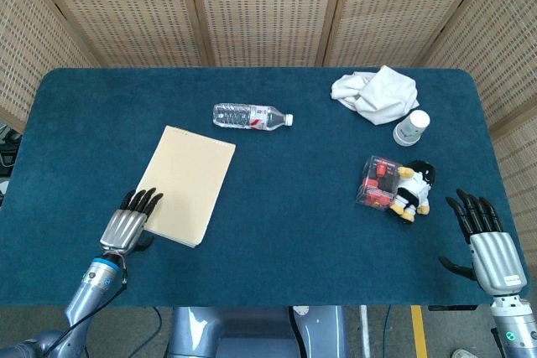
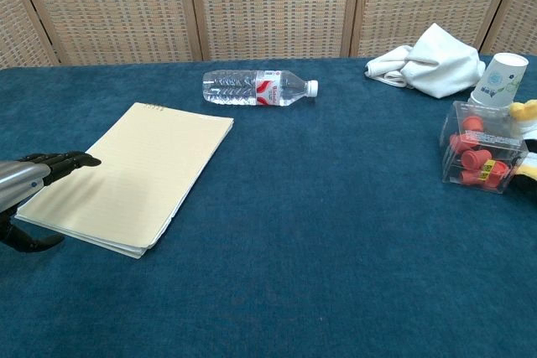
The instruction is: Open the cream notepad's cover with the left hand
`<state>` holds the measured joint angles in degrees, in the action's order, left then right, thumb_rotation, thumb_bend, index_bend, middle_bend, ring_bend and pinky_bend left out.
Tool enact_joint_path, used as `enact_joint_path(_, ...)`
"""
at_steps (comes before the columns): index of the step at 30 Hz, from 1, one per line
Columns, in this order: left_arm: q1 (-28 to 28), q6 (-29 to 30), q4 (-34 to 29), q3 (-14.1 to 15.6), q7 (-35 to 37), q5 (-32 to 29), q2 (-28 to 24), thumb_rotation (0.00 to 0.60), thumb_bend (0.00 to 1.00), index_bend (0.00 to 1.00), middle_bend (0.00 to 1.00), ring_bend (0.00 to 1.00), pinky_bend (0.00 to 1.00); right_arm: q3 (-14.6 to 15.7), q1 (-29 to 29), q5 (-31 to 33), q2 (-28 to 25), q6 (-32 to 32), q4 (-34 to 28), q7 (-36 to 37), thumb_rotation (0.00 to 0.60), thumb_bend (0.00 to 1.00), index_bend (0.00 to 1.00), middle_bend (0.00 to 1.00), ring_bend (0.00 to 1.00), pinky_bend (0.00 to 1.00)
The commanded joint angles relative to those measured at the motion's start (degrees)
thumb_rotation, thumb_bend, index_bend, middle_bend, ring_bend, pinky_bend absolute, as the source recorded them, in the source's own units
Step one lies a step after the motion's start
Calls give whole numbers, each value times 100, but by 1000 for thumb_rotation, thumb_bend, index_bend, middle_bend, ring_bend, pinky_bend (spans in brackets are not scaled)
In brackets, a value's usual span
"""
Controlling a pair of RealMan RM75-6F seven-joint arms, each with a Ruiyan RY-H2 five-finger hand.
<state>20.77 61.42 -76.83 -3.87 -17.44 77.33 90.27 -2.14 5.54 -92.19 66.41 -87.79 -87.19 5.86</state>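
Observation:
The cream notepad [image 1: 186, 183] [image 2: 134, 173] lies flat and closed on the blue table, left of centre, its bound edge toward the bottle. My left hand [image 1: 127, 224] [image 2: 29, 186] hovers at the pad's near left corner. Its fingers [image 1: 143, 202] are stretched out over that corner and its thumb [image 2: 33, 242] sits below the pad's near edge, holding nothing. At the table's near right edge my right hand [image 1: 487, 241] is open with fingers spread, far from the pad. The chest view does not show it.
A clear water bottle [image 1: 251, 115] lies on its side beyond the pad. At the right are a white cloth [image 1: 375, 93], a paper cup [image 1: 410, 127], a clear box of red pieces [image 1: 380, 183] and a plush penguin [image 1: 413, 189].

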Motion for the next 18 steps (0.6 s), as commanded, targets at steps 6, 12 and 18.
enact_joint_path(6, 58, -63, 75, -21, 2, -129, 67, 600, 341, 0, 0, 0, 0, 7, -1, -6, 0, 2, -5, -10, 600, 0, 12, 0, 0, 0)
enact_joint_path(12, 103, -98, 167, -34, 16, -212, 133, 600, 341, 0, 0, 0, 0, 4, -3, 3, -8, 3, -3, 8, 600, 0, 12, 0, 0, 0)
enact_joint_path(18, 145, -115, 212, -53, 6, -290, 171, 600, 343, 0, 0, 0, 0, 3, 0, 8, -13, 11, -2, 31, 600, 0, 12, 0, 0, 0)
